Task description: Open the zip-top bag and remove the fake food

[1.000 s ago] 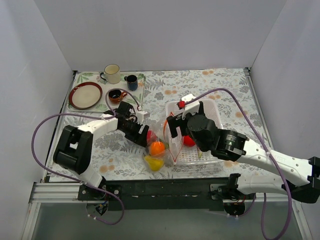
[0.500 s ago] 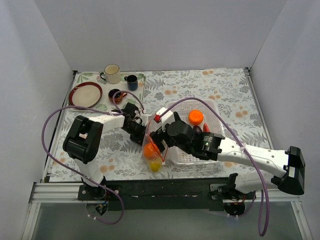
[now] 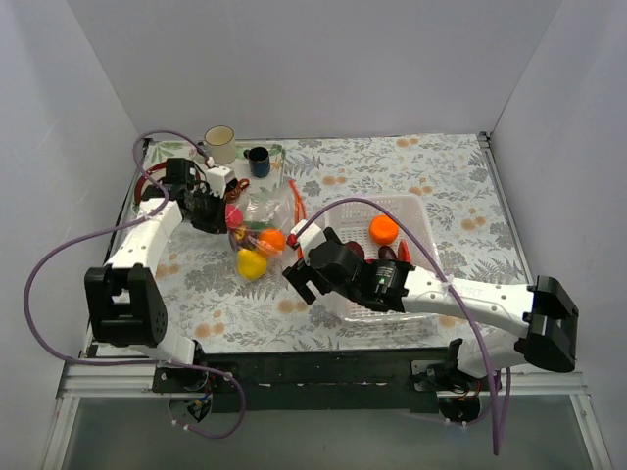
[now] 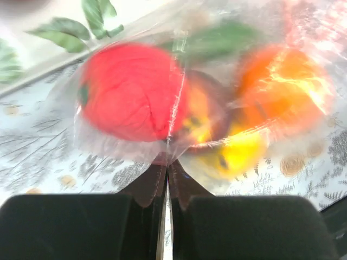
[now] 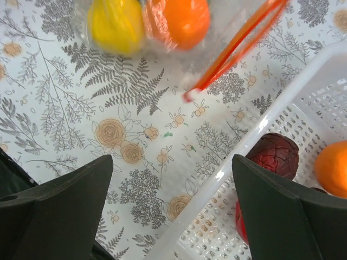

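Plain white walls (image 3: 294,69) close in a counter (image 3: 441,186) covered with a leaf-and-flower print. The left tool (image 4: 165,172) is clenched on a fold of the zip-top bag (image 3: 263,227), its dark fingers (image 4: 81,227) pressed together with only clear plastic between them. Just ahead of that tool the fake food bunches inside the bag: a red piece (image 4: 130,100) straight in front, an orange ball (image 4: 282,86) to the right of it, a yellow piece (image 4: 238,157) low between the two, and something green (image 4: 227,40) above, too blurred to name. The bag's orange-red zip strip (image 5: 233,51) lies on the side away from the left tool, showing as two thin lines that join at the end nearest the right tool (image 5: 171,168). That tool is released, jaws spread wide over the counter and grasping nothing; the bag lies just ahead of it, not touching. Ahead and to its right is the white basket (image 5: 282,108), holding a dark red piece (image 5: 274,154) and a loose orange ball (image 3: 383,229). Beyond the left tool, a cream mug (image 3: 219,144) and a dark blue mug (image 3: 258,161) stand at the counter's far edge.
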You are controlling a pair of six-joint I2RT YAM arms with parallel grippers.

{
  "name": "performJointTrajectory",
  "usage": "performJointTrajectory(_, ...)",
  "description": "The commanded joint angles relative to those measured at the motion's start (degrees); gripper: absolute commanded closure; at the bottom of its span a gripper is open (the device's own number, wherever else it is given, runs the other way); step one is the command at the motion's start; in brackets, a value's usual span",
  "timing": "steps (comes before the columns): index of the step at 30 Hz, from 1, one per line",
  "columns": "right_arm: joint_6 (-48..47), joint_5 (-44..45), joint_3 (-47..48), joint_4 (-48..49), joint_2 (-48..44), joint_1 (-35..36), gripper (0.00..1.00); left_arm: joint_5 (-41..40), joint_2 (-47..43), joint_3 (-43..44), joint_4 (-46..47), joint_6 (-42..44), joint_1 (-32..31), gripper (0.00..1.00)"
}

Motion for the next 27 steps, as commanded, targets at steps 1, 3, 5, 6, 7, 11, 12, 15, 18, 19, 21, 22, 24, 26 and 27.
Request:
performJointTrajectory(1, -0.3, -1.8, 0.1, 3.1, 2.9, 0.2, 0.02, 2.6, -9.2, 4.7, -13.8, 9.0, -0.1, 1.00)
performJointTrajectory(3, -0.5, -2.1, 0.8, 4.1, 3.8, 0.1, 0.01, 3.3, -10.9, 5.4, -16.7, 10.8, -0.2, 1.00)
performJointTrajectory(5, -1.0, -2.2, 1.5, 4.6, 4.2, 0.3, 0.02, 3.3, -11.2, 5.9, -20.3, 13.3, -0.1, 1.00)
performJointTrajectory(6, -1.5, -1.9, 1.5, 4.8, 4.3, 0.1, 0.01, 3.2, -11.2, 5.5, -21.9, 14.0, -0.1, 1.00)
performJointTrajectory(7, -1.9, -0.7, 1.5, 5.1, 4.3, 0.1, 0.02, 3.2, -11.1, 5.1, -22.6, 15.0, -0.2, 1.00)
performJointTrajectory(11, -3.8, 1.0, 1.2, 7.1, 4.3, -2.9, 0.01, 3.3, -11.4, 2.4, -25.7, 18.1, -0.1, 1.00)
performJointTrajectory(12, -4.2, 0.8, 0.9, 8.9, 4.3, -5.1, 0.02, 3.0, -11.5, 1.6, -27.0, 19.2, -0.1, 1.00)
performJointTrajectory(15, -5.0, -1.3, 0.7, 13.5, 5.0, -10.3, 0.01, 2.2, -11.9, -2.3, -29.3, 23.8, -0.1, 1.00)
performJointTrajectory(18, -6.3, -1.8, 2.5, 17.1, 8.0, -15.1, 0.01, 1.0, -12.9, -5.2, -30.4, 26.5, 0.0, 1.00)
performJointTrajectory(19, -6.9, -2.1, 4.2, 19.1, 9.2, -16.1, 0.01, 0.6, -13.1, -5.7, -30.6, 26.9, 0.0, 1.00)
performJointTrajectory(21, -7.3, -2.1, 7.5, 19.7, 14.4, -18.2, 0.01, -0.7, -13.3, -6.3, -30.7, 27.6, 0.0, 1.00)
performJointTrajectory(22, -7.3, -3.3, 11.4, 19.4, 16.5, -18.7, 0.01, -1.2, -13.3, -6.5, -30.7, 27.7, 0.0, 1.00)
performJointTrajectory(24, -7.3, -4.9, 14.7, 19.5, 22.5, -18.8, 0.01, -1.4, -13.4, -6.3, -31.3, 28.3, 0.0, 1.00)
performJointTrajectory(26, -7.0, -7.1, 19.1, 19.7, 27.2, -18.9, 0.02, -1.2, -13.7, -6.2, -31.6, 29.0, 0.1, 1.00)
performJointTrajectory(27, -6.4, -9.2, 20.2, 20.3, 28.3, -18.9, 0.01, -1.1, -13.9, -6.3, -32.1, 29.3, 0.1, 1.00)
